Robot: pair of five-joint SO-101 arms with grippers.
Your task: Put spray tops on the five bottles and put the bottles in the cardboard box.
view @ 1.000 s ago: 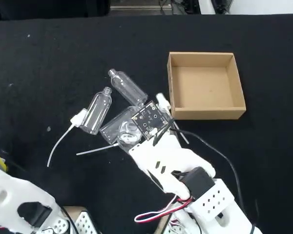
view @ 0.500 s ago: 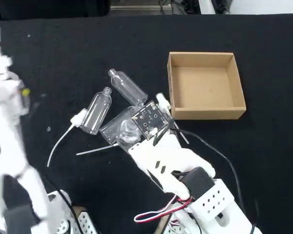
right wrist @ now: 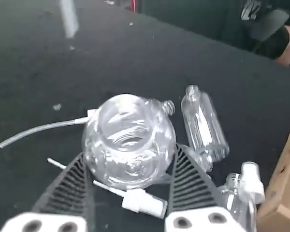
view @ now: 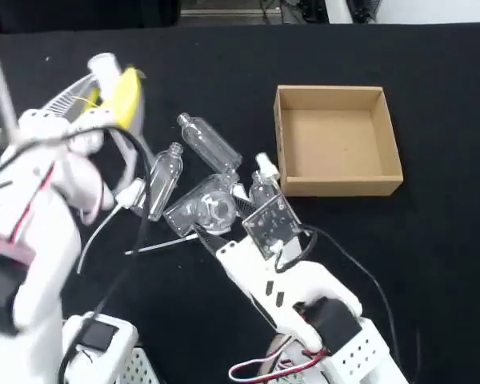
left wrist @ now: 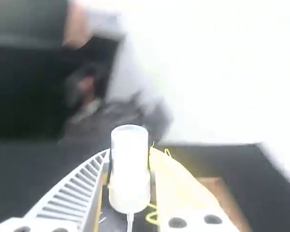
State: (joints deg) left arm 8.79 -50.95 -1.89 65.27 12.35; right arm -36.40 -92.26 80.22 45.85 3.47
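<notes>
LEFT pincer [view: 112,76]: pinching white spray top [left wrist: 129,166], above far-left tabletop [view: 432,264] | RIGHT pincer [right wrist: 130,157]: pinching clear bottle [right wrist: 128,137], centre tabletop, among loose bottles [view: 208,142] lying left of cardboard box [view: 336,186]

Bottles [view: 210,144] left of cardboard box [view: 336,186]

White left arm [view: 44,216] and right arm [view: 292,280], red-white cables [view: 252,369].
</notes>
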